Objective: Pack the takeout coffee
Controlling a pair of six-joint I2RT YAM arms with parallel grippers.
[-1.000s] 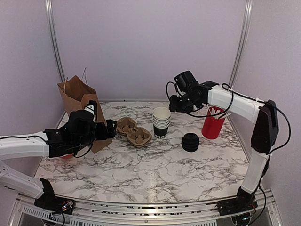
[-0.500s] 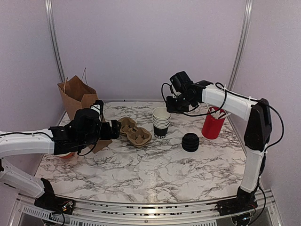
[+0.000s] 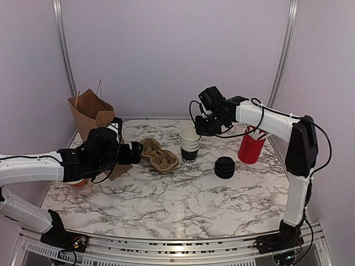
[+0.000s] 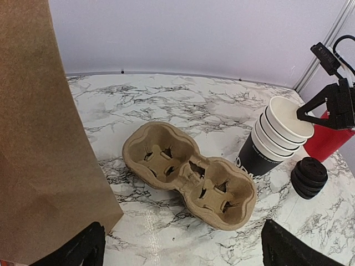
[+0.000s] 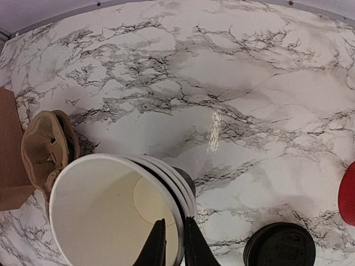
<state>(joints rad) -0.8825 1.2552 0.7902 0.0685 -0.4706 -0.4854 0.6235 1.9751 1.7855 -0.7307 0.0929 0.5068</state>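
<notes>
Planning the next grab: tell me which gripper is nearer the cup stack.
Right. The right gripper pinches the top cup at its rim; the left gripper hovers open beyond the cardboard carrier from the cup stack.

- Gripper (image 5: 174, 223) pinches the top cup (image 5: 105, 221) by its rim, one finger inside, one outside.
- Lids (image 5: 280, 246) lie lower right.
- Carrier (image 5: 47, 144) sits left on the table (image 5: 233, 83).

Black and white cups (image 3: 189, 151), white inside; white table (image 3: 166, 205) veined grey.
</notes>
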